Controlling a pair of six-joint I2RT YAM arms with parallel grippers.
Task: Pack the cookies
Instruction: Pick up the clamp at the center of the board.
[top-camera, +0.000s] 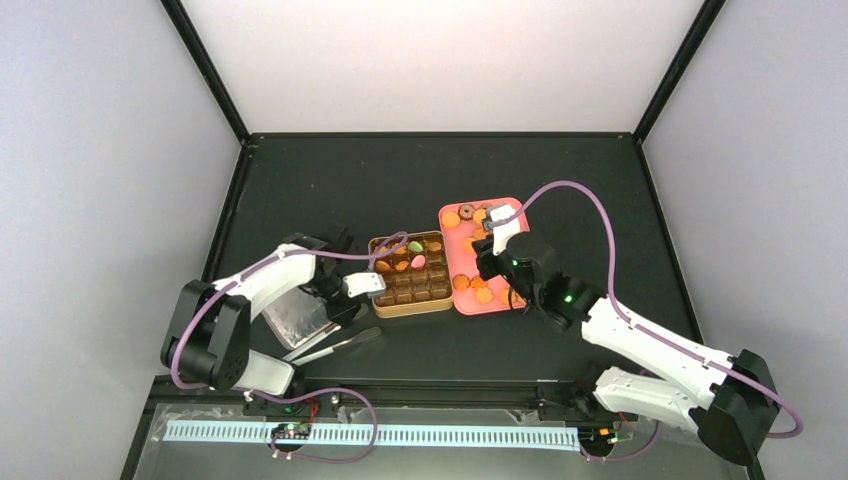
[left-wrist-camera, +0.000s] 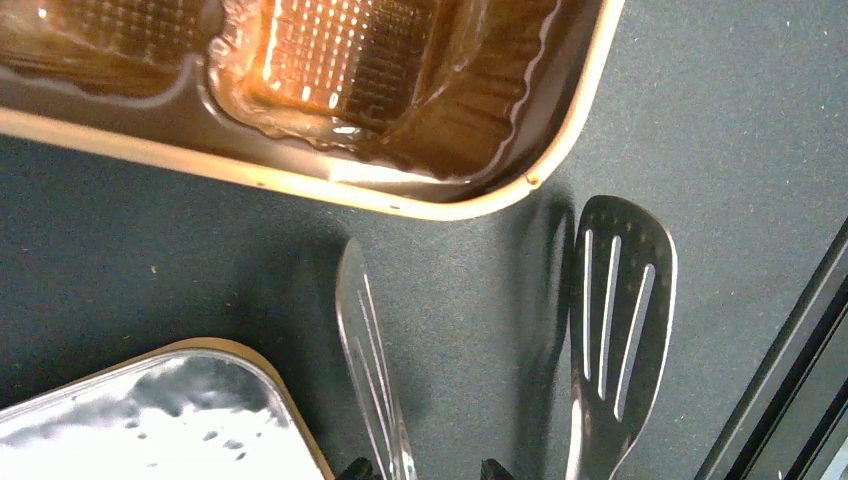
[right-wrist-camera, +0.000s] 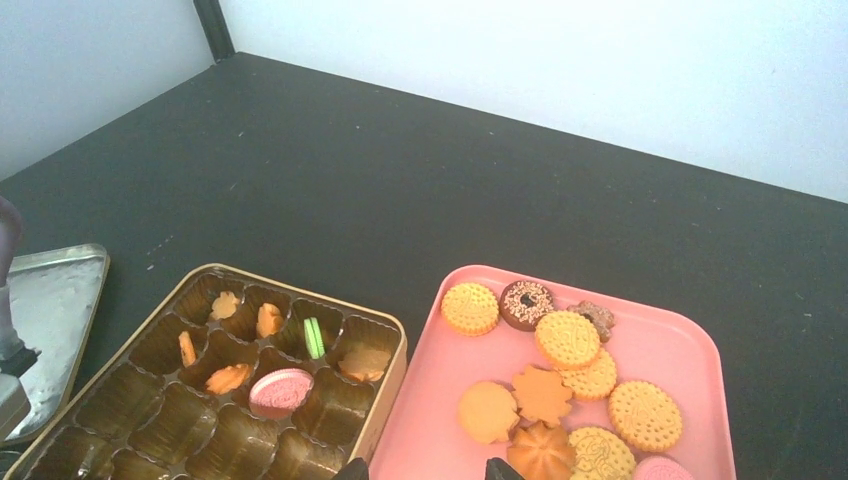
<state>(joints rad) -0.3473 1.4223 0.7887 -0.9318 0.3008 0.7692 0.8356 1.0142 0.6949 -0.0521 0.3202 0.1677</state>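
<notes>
The right claw (right-wrist-camera: 423, 470) hangs wide and empty over the pink tray (right-wrist-camera: 680, 352) at lower right, where most cookies (right-wrist-camera: 565, 340) lie. Better to close on a lone one than the overlapping heap. The left claw (left-wrist-camera: 423, 468) gapes over the tongs (left-wrist-camera: 620, 300).

The left arm (top-camera: 268, 281) and right arm (top-camera: 650, 340) are white tubular links between chunky black joints. Each trails a purple cable (top-camera: 573, 188). A small green light (top-camera: 568, 297) glows near the right wrist. The right gripper (right-wrist-camera: 423, 470) has fingertips (right-wrist-camera: 352, 468) that look black, I think.
</notes>
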